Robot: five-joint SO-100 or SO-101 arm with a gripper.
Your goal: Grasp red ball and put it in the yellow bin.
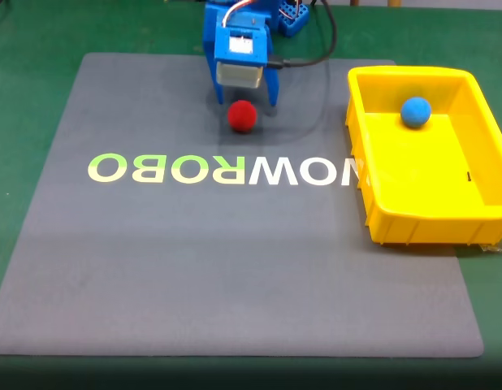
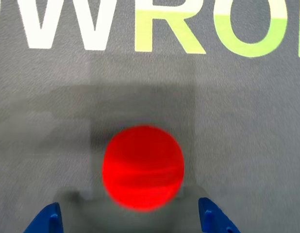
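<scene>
The red ball lies on the grey mat near its far edge, just above the printed lettering. My blue gripper stands directly behind it, open, with a finger on each side. In the wrist view the red ball sits centred just ahead of the gripper, and the two blue fingertips show at the bottom corners, spread wider than the ball and not touching it. The yellow bin stands at the right side of the mat.
A blue ball rests inside the bin near its far wall. The grey mat with pale lettering lies on a green table. A black cable runs from the arm beside the bin's far left corner.
</scene>
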